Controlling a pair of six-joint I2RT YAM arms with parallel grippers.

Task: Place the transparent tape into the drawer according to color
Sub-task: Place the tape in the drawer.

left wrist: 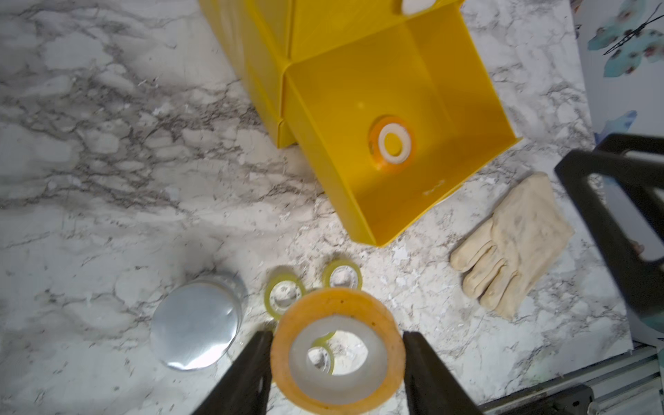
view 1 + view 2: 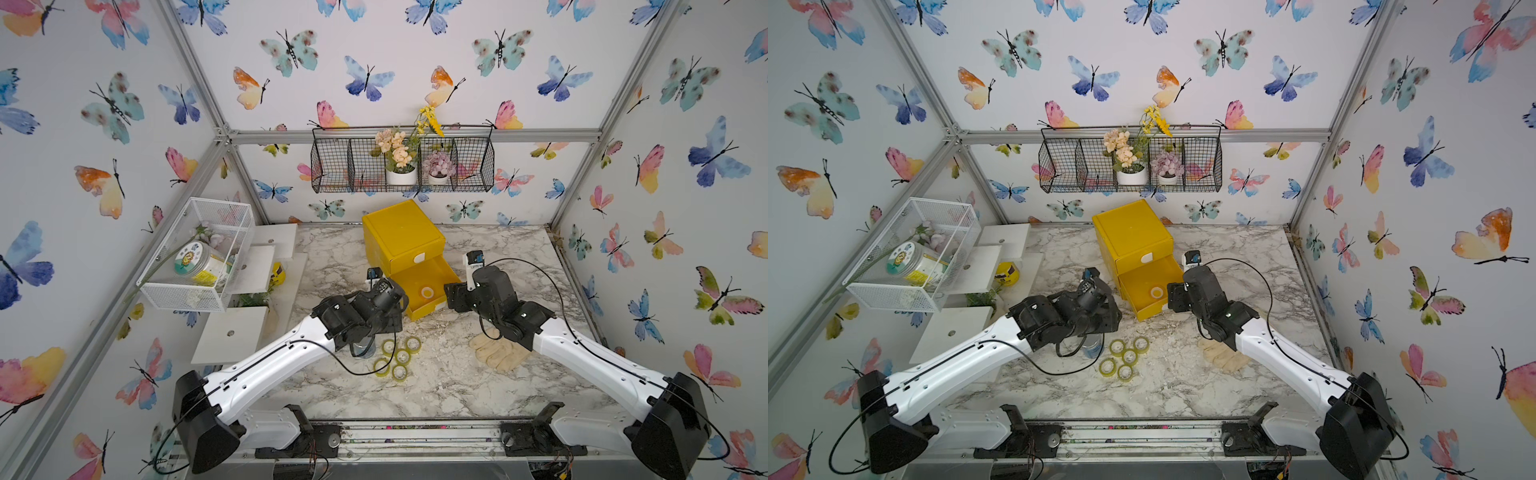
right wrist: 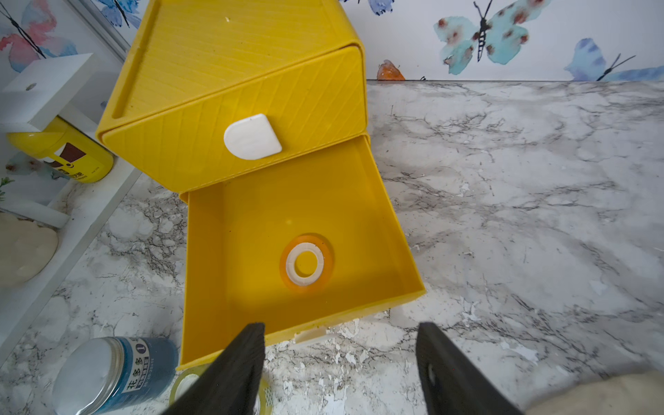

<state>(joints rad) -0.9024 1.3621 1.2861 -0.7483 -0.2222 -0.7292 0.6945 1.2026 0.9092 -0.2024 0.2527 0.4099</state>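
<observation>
Drawer open from above — one orange roll on its floor, room around it.

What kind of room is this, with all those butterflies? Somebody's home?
Probably a staged robot test booth, not a home: butterfly wallpaper on a bare metal frame, a left arm and right arm mounted at the edge of a marble-look tabletop, and a wire basket of flowers as decoration.

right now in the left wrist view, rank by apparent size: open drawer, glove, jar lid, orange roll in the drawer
1. open drawer
2. glove
3. jar lid, though it sits nearer the camera
4. orange roll in the drawer
</observation>
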